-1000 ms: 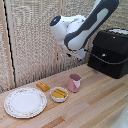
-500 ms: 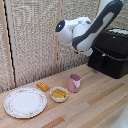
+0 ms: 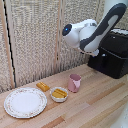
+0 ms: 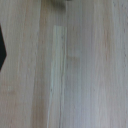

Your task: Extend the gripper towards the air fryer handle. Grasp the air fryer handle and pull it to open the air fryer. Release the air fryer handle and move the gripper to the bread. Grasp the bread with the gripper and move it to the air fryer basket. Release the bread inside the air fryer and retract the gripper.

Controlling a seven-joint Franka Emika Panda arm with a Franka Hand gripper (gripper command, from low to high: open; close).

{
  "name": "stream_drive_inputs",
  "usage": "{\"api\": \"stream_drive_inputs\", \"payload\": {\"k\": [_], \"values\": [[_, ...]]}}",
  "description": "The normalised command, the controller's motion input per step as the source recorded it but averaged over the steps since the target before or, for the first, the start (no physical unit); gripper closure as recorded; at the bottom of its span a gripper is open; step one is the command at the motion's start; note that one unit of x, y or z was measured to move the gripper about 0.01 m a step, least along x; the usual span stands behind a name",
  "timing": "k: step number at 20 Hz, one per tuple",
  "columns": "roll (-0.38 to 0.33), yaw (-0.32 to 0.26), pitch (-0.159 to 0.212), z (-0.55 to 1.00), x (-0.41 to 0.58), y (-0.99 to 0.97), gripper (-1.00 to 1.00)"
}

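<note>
One air fryer (image 3: 112,54), drawer shut; one bread (image 3: 42,86), one pink cup (image 3: 74,82), one bowl (image 3: 59,94), one plate (image 3: 25,102); gripper open

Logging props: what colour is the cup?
Pink; the cup shows best in the exterior view.

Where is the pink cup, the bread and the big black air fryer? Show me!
pink cup (image 3: 74,83), exterior view, on its side wall.
bread (image 3: 43,86), exterior view, on its golden-brown top.
air fryer (image 3: 116,59), exterior view, on its glossy black front.
</note>
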Motion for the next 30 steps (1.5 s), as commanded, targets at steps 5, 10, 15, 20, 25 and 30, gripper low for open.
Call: {"api": "stream_drive_inputs", "payload": {"k": [5, 10, 15, 20, 25, 30], "values": [[-0.036, 0.123, -0.088, -0.23, -0.079, -0.63, -1.00], [-0.024, 0.105, -0.084, -0.23, -0.040, -0.60, -1.00], [-0.033, 0.024, -0.052, -0.25, -0.038, -0.52, -1.00], [-0.030, 0.000, 0.010, -0.19, -0.122, -0.49, -1.00], [-0.027, 0.000, 0.048, -0.07, -0.157, -0.52, -1.00], [-0.001, 0.038, 0.009, -0.10, -0.037, -0.60, -1.00]]}}
